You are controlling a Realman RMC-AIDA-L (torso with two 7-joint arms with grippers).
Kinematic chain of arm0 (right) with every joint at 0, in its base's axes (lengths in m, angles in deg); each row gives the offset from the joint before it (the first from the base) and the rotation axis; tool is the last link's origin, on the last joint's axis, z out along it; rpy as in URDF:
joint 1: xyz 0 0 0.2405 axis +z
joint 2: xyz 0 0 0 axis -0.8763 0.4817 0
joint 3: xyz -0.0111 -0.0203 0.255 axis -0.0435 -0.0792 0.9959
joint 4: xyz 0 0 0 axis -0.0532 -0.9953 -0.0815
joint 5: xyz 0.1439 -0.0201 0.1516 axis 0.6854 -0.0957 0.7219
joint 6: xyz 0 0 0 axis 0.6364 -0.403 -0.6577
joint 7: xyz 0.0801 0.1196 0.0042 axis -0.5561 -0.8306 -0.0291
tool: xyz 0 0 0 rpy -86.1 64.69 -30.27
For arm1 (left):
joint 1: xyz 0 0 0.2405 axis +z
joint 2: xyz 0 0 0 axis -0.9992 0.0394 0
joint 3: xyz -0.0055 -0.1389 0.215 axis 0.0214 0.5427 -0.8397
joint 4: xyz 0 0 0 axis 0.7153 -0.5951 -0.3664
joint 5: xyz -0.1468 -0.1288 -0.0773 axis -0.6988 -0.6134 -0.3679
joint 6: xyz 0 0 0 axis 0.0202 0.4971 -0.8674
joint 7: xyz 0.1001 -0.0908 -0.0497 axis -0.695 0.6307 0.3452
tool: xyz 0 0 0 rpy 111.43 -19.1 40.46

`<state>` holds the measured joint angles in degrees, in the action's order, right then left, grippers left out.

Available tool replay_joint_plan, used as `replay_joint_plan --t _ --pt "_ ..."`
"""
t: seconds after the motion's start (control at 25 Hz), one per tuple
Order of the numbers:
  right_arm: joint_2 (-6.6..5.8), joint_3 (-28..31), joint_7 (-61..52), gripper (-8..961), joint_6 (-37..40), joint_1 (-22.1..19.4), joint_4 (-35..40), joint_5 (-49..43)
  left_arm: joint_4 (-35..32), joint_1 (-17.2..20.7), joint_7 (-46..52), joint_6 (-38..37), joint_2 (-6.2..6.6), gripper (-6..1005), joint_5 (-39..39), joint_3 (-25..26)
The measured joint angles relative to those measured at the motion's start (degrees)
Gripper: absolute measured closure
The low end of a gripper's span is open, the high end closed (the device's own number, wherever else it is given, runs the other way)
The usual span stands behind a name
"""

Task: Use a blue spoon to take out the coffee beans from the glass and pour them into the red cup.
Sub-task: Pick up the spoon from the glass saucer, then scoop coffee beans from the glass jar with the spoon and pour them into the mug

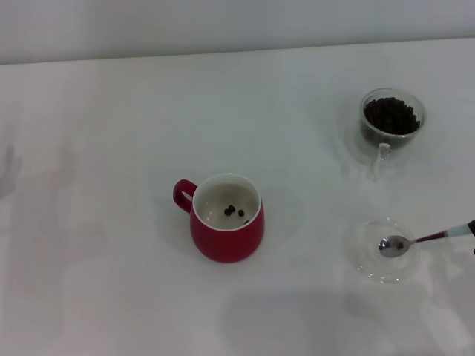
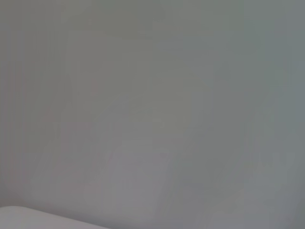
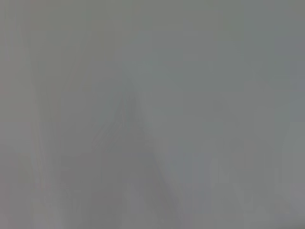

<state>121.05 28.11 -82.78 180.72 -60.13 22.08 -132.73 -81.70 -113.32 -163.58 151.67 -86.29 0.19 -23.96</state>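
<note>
The red cup (image 1: 225, 231) stands mid-table, handle to the left, with a few coffee beans (image 1: 234, 212) on its white bottom. At the back right the glass (image 1: 391, 119) holds a heap of coffee beans (image 1: 391, 115), its handle toward me. The spoon (image 1: 404, 242) has its silver bowl over a clear saucer (image 1: 375, 270) at the front right, and no bean shows in the bowl. Its handle runs to the right edge of the head view. There a dark sliver of my right gripper (image 1: 470, 228) meets the handle's end. Both wrist views show only blank grey, but for a pale edge at the bottom left of the left one.
White tabletop (image 1: 111, 148) stretches to the left of the cup and toward the back edge. The glass and the saucer stand apart, with bare table between them.
</note>
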Motion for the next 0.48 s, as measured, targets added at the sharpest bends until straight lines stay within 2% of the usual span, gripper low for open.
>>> replay_joint_plan --t 0.48 --pt "-0.21 2.71 -6.57 805 0.99 1.92 0.99 -0.11 0.01 0.13 0.11 -0.06 -0.05 123 0.0 0.0"
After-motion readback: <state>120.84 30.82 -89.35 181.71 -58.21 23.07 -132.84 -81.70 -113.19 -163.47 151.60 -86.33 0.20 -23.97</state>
